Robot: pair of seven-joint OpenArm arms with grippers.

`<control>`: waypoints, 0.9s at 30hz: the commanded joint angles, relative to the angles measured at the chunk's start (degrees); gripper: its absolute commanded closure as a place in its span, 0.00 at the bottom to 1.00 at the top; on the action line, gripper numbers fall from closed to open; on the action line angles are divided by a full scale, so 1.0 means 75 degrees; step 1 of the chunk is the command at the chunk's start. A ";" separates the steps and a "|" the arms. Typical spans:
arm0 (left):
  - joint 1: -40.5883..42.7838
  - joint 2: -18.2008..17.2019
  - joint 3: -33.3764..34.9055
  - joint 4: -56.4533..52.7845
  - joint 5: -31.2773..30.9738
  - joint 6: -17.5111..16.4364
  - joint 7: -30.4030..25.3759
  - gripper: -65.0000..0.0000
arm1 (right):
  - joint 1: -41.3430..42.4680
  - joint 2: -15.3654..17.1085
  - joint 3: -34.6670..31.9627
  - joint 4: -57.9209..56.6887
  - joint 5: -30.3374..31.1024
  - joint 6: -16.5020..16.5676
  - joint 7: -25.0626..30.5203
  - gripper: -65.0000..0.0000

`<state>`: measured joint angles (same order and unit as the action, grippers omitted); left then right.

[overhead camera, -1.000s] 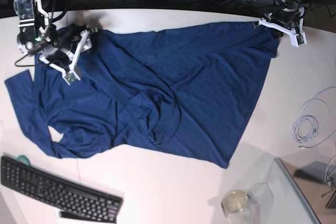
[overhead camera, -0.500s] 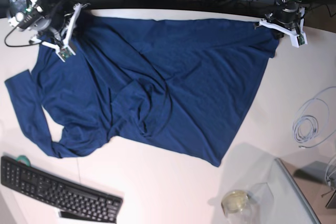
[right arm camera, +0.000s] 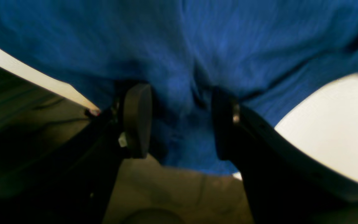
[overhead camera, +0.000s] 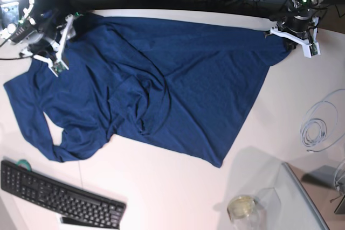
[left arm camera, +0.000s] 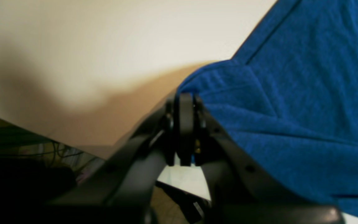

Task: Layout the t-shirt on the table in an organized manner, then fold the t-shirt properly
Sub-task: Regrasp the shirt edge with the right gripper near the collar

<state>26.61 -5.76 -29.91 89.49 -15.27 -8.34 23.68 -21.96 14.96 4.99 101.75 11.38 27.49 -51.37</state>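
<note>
Both arms have drawn the t-shirt [overhead camera: 161,74] toward the bench's [overhead camera: 172,197] far edge. Left end effector [left arm camera: 185,102] pinches a hem corner; right end effector [right arm camera: 179,124] stands spread around the cloth, so that side could slip free and bunch.

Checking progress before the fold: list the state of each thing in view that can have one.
t-shirt: spread out on the table, rumpled at the middle, unfolded.
left gripper: shut on the t-shirt's corner.
right gripper: jaws apart, cloth between them.
keyboard: flat on the table, clear of the shirt.
cable: coiled loosely, untouched.
</note>
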 commanded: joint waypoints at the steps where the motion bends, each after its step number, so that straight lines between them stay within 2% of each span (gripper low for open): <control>1: 0.0021 -0.0058 -0.0026 0.0112 -0.0022 0.0028 -0.0151 1.00 | 0.0202 -0.0008 0.0008 0.0047 0.0083 0.0010 0.0104 0.55; 10: 0.0021 -0.0047 -0.0026 0.0112 -0.0022 0.0028 -0.0151 1.00 | 0.1046 -0.0278 -0.0906 -0.1289 0.0083 0.0010 0.0163 0.57; 12: 0.0033 -0.0047 -0.0026 0.0112 -0.0022 0.0028 -0.0151 1.00 | 0.1069 -0.0289 -0.0930 -0.1418 0.0083 0.0010 0.0175 0.71; 14: 0.0033 -0.0047 -0.0026 0.0100 -0.0022 0.0028 -0.0151 1.00 | 0.0987 -0.0289 -0.0894 -0.1254 0.0083 0.0010 0.0163 0.96; 15: 0.0033 -0.0047 -0.0026 0.0100 -0.0022 0.0028 -0.0151 1.00 | 0.0870 -0.0266 -0.0894 -0.1055 0.0083 0.0010 0.0163 1.00; 17: 0.0033 -0.0047 -0.0026 0.0100 -0.0022 0.0028 -0.0151 1.00 | 0.0577 -0.0231 -0.0883 -0.0433 0.0083 0.0010 0.0128 0.97; 19: 0.0033 -0.0047 -0.0038 0.0100 -0.0022 0.0028 -0.0151 1.00 | 0.0261 -0.0196 -0.0812 0.0247 0.0083 0.0010 0.0092 1.00; 24: 0.0033 -0.0047 -0.0038 0.0100 -0.0022 0.0028 -0.0151 1.00 | -0.0314 -0.0125 0.0043 0.1219 0.0083 0.0010 -0.0482 1.00; 27: 0.0033 -0.0047 -0.0038 0.0112 -0.0022 0.0028 -0.0151 1.00 | -0.0700 -0.0125 0.0536 0.1384 0.0083 0.0010 -0.0482 1.00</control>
<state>26.68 -5.50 -29.91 89.45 -15.31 -8.36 23.59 -27.18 13.58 8.75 111.20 12.01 27.49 -55.20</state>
